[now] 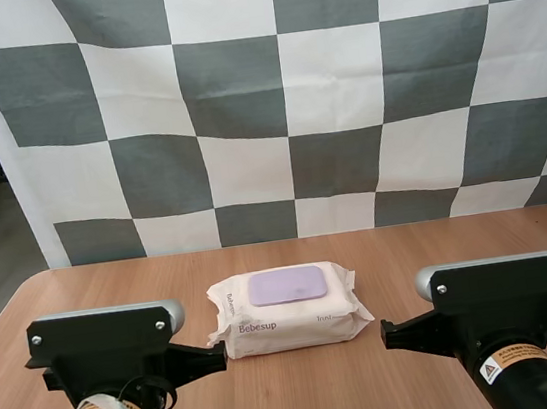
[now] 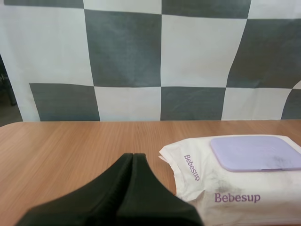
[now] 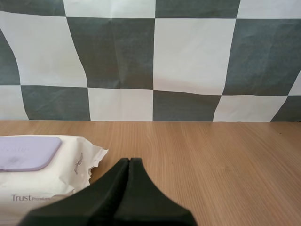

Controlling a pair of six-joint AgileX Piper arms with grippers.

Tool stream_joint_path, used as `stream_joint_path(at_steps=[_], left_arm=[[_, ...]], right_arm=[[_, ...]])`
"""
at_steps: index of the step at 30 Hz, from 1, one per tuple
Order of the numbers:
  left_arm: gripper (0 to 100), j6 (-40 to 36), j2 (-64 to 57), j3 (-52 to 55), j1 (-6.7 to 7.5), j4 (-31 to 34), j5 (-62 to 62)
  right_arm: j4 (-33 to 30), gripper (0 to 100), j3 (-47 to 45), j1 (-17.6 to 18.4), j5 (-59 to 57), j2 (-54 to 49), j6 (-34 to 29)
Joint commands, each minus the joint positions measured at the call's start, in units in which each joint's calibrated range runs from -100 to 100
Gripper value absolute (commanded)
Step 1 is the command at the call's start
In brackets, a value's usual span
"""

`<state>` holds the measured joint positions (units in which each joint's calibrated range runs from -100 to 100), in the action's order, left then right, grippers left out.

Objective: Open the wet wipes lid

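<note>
- Lying flat at the middle of the desk (image 1: 300, 403), the pack of wet wipes (image 1: 290, 315) sits between the two arms, its lilac lid (image 1: 287, 285) closed flush on top.
- Left fingers (image 2: 123, 183) are pressed together into one dark wedge, holding nothing, low over the desk just beside the pack's left end.
- Right fingers (image 3: 141, 188) are likewise closed tight on nothing, near the crimped right end of the pack.
- The pack looks soft, plump and light, and its film wrapper is probably slippery. It would likely dent or slide under a push rather than stay put.
- The lid seems the only stiff part, so its edge is the place to take hold. Which edge carries the lifting lip is hard to tell.
- One set of fingers may need to pin the pack down while the other pries.
- Only bare wood surrounds the pack, and nothing stands between it and either set of fingers.
</note>
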<state>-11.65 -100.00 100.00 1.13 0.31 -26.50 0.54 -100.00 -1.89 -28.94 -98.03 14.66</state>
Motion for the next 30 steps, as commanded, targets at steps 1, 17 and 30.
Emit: stream_joint_path(at_steps=[1, 17, 30], left_arm=[[0, 0.2, 0.0, 0.0, 0.02, 0.7, 7.7], [0, 2.0, 0.0, 0.0, 0.02, 1.4, 82.7], [0, 8.4, 0.0, -21.5, 0.02, 4.9, 83.2]], right_arm=[[0.6, 0, 0.0, 0.0, 0.2, 0.0, 0.0], [4.2, 0, 0.0, 0.0, 78.5, 0.0, 0.0], [11.2, 0, 11.9, 0.0, 124.2, 0.0, 2.4]])
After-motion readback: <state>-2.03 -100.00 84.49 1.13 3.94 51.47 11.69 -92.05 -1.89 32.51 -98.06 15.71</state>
